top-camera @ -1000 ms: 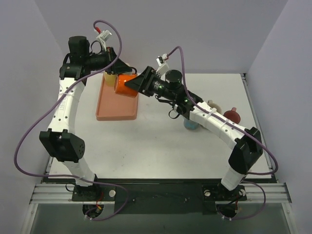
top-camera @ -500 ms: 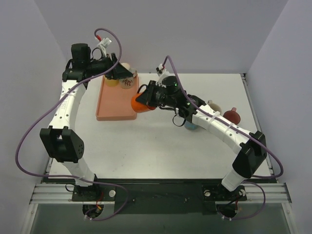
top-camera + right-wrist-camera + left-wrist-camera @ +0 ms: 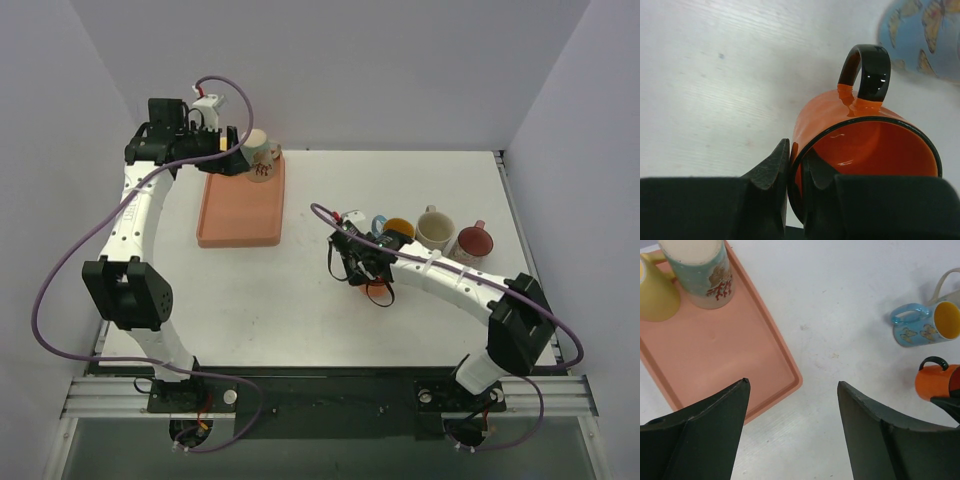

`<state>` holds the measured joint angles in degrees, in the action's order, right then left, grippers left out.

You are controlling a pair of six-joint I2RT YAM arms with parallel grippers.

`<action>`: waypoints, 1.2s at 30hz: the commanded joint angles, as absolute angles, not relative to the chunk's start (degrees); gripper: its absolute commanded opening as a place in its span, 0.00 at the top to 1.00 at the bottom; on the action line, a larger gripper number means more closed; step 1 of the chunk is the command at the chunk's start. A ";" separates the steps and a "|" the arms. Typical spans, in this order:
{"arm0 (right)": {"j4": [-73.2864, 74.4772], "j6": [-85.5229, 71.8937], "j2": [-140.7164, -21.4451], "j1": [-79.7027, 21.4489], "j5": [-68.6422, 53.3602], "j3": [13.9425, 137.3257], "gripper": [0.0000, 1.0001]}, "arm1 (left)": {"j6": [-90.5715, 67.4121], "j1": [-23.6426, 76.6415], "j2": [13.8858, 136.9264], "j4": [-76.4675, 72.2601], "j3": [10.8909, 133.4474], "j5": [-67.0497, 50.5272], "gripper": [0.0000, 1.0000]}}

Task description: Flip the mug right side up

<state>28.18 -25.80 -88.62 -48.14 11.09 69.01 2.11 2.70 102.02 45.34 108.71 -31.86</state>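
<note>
Right wrist view: orange mug point(image 3: 840, 125), black handle point(image 3: 865, 70), mouth toward the camera, its rim clenched between the right gripper's point(image 3: 795, 175) two fingers, one inside the wall and one outside, low over the table point(image 3: 715, 75) near a blue mug point(image 3: 920, 35); contact with the table cannot be told. Top view: orange mug at mid-table, just in front of a row formed by the blue mug, a cream mug point(image 3: 435, 230) and a red mug point(image 3: 475, 243). Left gripper point(image 3: 792, 384) spread wide, grasping nothing, above the edge of a tray point(image 3: 715, 355) that carries a yellow mug point(image 3: 657, 295) and a patterned mug point(image 3: 700, 270).

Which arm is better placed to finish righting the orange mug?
Right. The right tool grips the orange mug by its rim; the left tool hangs open over the tray, well apart from it.
</note>
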 commanded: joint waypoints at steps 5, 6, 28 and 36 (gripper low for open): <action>25.32 -16.10 -88.77 -48.78 19.08 63.28 1.00 | 7.47 3.25 100.90 46.67 109.60 -27.07 0.19; 24.44 -13.30 -89.38 -48.78 17.25 62.50 1.00 | 7.56 3.25 100.99 46.50 109.69 -27.07 0.19; 16.95 -11.08 -88.69 -42.98 0.97 56.15 0.54 | 21.17 11.15 118.38 46.58 126.98 -8.36 0.18; 28.20 -10.55 -83.15 -44.56 0.88 63.88 0.26 | 29.42 17.21 131.38 36.67 140.36 -1.86 0.15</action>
